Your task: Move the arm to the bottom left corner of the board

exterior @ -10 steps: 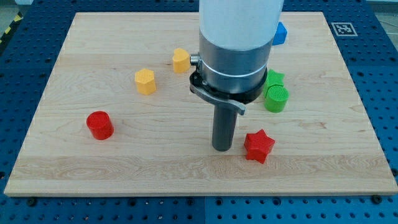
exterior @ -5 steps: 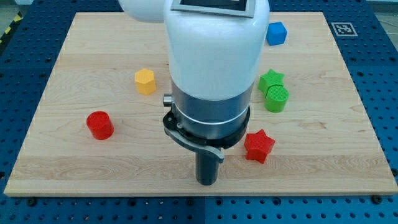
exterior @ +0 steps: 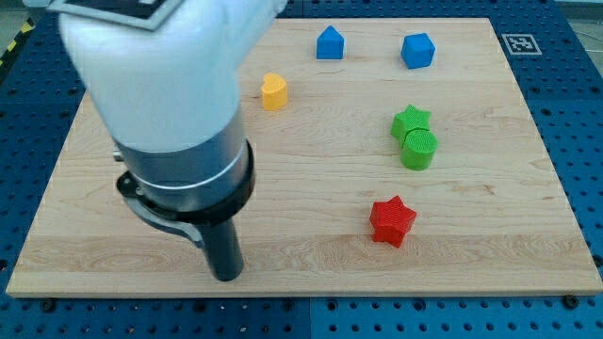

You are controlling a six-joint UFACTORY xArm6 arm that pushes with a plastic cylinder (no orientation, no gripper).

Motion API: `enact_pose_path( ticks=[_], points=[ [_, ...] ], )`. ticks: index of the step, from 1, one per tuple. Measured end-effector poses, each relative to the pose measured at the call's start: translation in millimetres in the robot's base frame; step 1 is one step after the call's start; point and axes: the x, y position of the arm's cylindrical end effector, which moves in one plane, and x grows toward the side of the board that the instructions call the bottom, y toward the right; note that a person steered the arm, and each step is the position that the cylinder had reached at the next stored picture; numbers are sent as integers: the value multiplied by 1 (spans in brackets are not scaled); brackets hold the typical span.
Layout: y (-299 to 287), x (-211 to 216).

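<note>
Pale wood of the bench (exterior: 528,235) now shows wide and bare across the middle, because over the last second we have swept our rod from beside the red star block (exterior: 392,220) down and across toward the view's left; my tip (exterior: 226,276) now stands near the bottom edge, left of centre, well apart from every block we can see. We judge the task mostly done but not finished: the bottom left corner of the board (exterior: 28,281) lies further to the view's left of the tip, with nothing visible in between. We carry no fingers, only the plain rod, so there is nothing to open or close. The move has uncovered the blue house-shaped block (exterior: 329,42) and the yellow block (exterior: 274,91) near the top, while the green star block (exterior: 410,121) touches the green cylinder (exterior: 419,148) at the right. Our bulky arm now hides the left middle of the bench, where the red cylinder and a second yellow block stood a moment ago, so we cannot tell whether they have been disturbed
</note>
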Motion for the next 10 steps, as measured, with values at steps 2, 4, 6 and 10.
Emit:
enact_pose_path(
  ticks=[2,4,6,10],
  points=[
    [-10,-3],
    [-22,-3],
    [-69,-4],
    [-130,-40]
  ],
)
